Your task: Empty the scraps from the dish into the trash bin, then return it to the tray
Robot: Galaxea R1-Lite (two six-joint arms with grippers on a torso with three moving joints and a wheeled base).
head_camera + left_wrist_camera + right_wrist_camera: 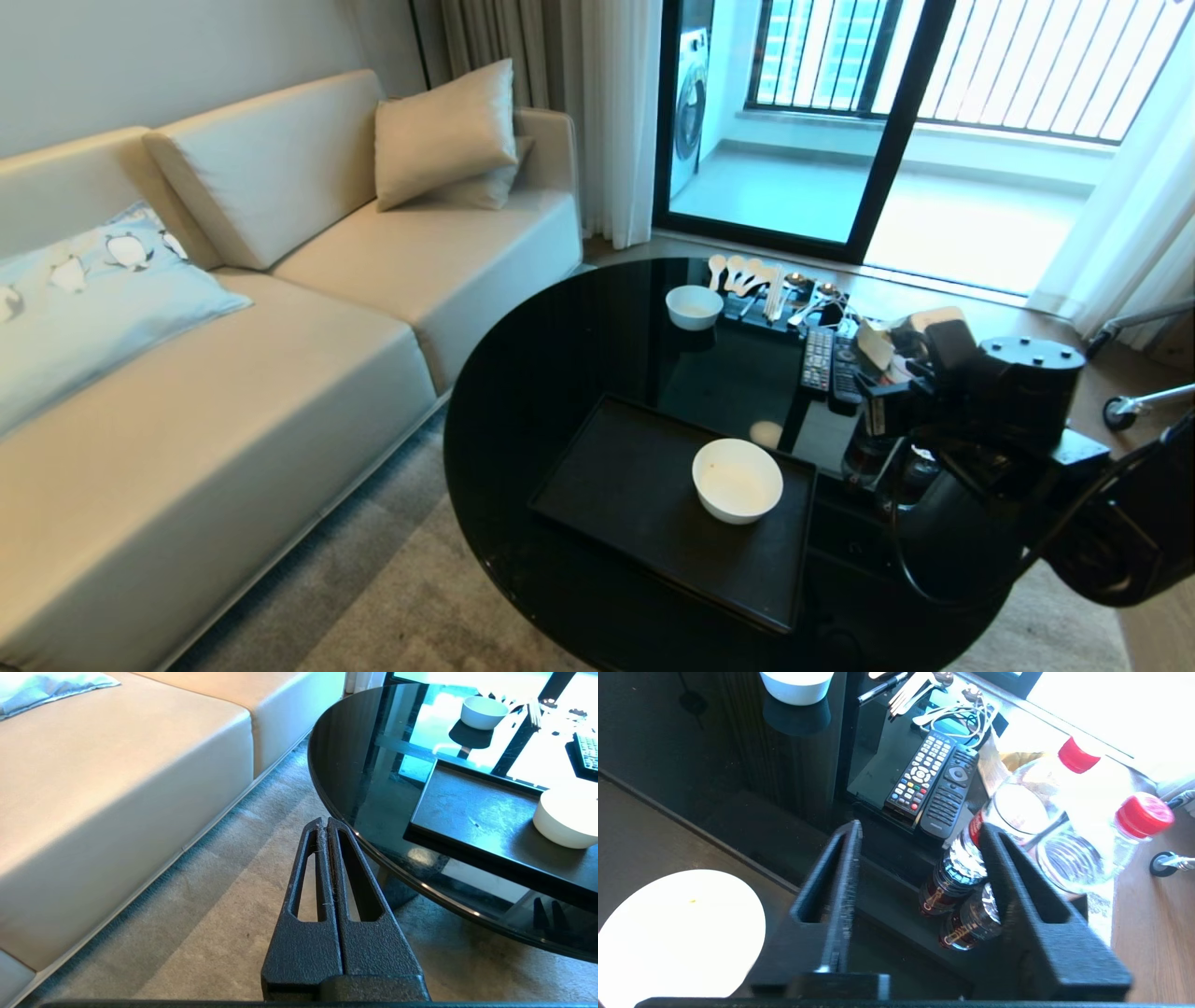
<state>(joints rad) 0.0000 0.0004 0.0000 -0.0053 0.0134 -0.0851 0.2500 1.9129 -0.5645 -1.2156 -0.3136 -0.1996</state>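
The right gripper (920, 863) hangs with its jaws apart and nothing between them, above the table's right side near the bottles (966, 882). Just beside it, the dish (737, 480) sits upright on the tray (625, 485). Farther back stand the remotes (829, 362) and the twin bowl (694, 306).

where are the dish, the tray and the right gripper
dish (737, 479), head view, on the inner floor of the white bowl
tray (621, 485), head view, on its bare black surface left of the bowl
right gripper (920, 833), right wrist view, midway between its open fingertips
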